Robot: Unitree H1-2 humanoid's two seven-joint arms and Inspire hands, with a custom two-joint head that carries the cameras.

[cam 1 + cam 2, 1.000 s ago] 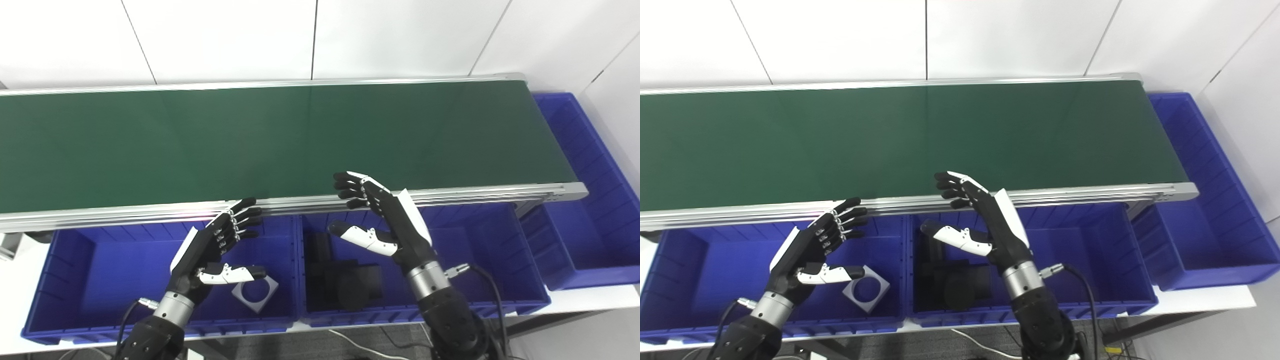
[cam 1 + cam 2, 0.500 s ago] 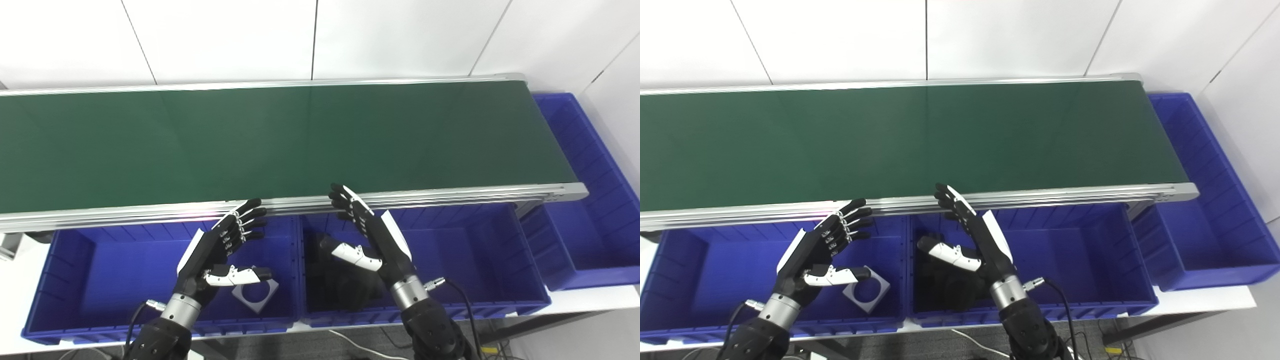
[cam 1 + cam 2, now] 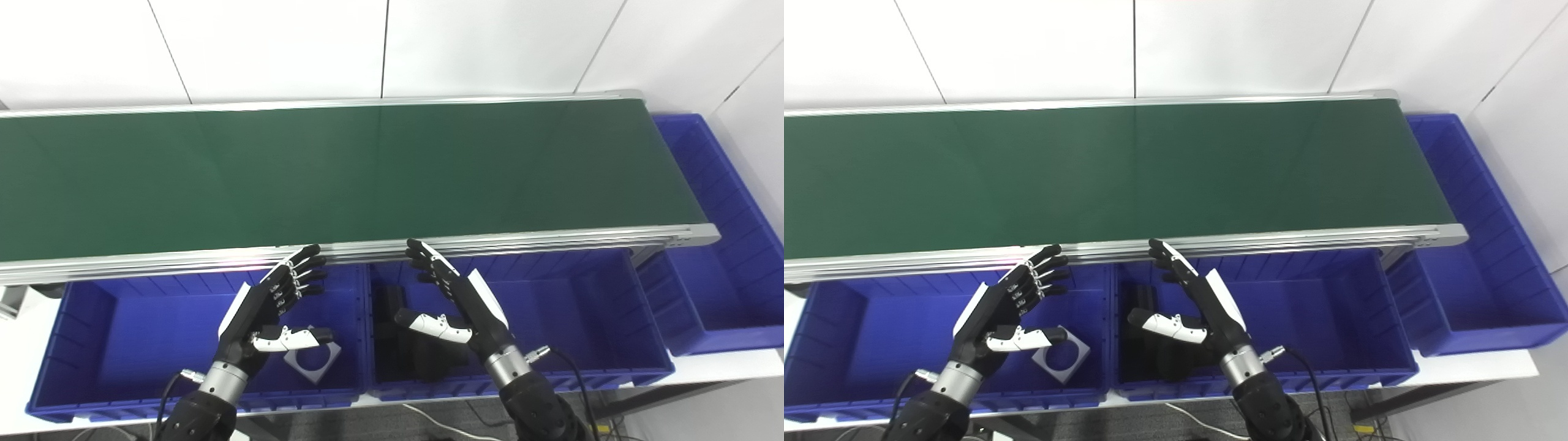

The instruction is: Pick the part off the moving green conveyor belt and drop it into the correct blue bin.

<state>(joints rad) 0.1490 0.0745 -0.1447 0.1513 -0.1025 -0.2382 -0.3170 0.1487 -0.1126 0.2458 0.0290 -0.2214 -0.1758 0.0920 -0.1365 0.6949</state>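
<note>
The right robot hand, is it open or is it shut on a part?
Open. The right robot hand holds nothing; its fingers are spread above the blue bin.

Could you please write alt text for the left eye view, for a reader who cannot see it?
Two open robot hands, the left hand and right hand, hover over blue bins in front of a bare green conveyor belt. The left bin holds a grey square part with a round hole; the middle bin holds black parts. Another blue bin sits at the belt's right end.
</note>
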